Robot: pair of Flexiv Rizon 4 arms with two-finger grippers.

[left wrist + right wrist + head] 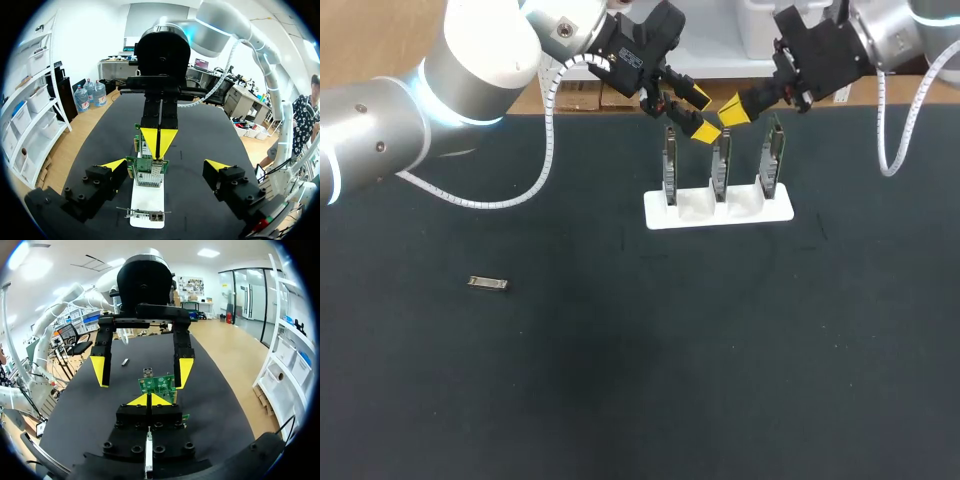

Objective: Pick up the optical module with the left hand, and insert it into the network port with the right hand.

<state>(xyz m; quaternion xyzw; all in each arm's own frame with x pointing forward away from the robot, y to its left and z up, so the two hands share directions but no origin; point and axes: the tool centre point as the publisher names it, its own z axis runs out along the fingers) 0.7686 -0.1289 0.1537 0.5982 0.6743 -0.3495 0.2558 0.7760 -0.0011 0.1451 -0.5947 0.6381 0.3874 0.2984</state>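
Flat on the dark worktop (620,350), toward the robot's left side: the optical module (488,283), a small metal bar with its long axis running across, left to right. Not held, touching nothing else.

Far across the worktop, near its back edge: a white holder (718,212) carrying three upright circuit cards (720,165) in a row. Network port not clearly made out in the head view.

Above the cards, facing each other:
(a) left gripper (702,114), fingers spread wide, nothing between them but air over the cards;
(b) right gripper (733,110), yellow tips pressed together, pointing down at the top edge of the middle card; apparently pinching nothing, though contact with the card cannot be settled.

Key relation: module well apart from both grippers, lying back toward the robot and leftward from the left gripper. Nearer to the left arm, as the task requires. Judged need: a long retreat from the holder, then fingers set across the module's short width, closing on its long sides.
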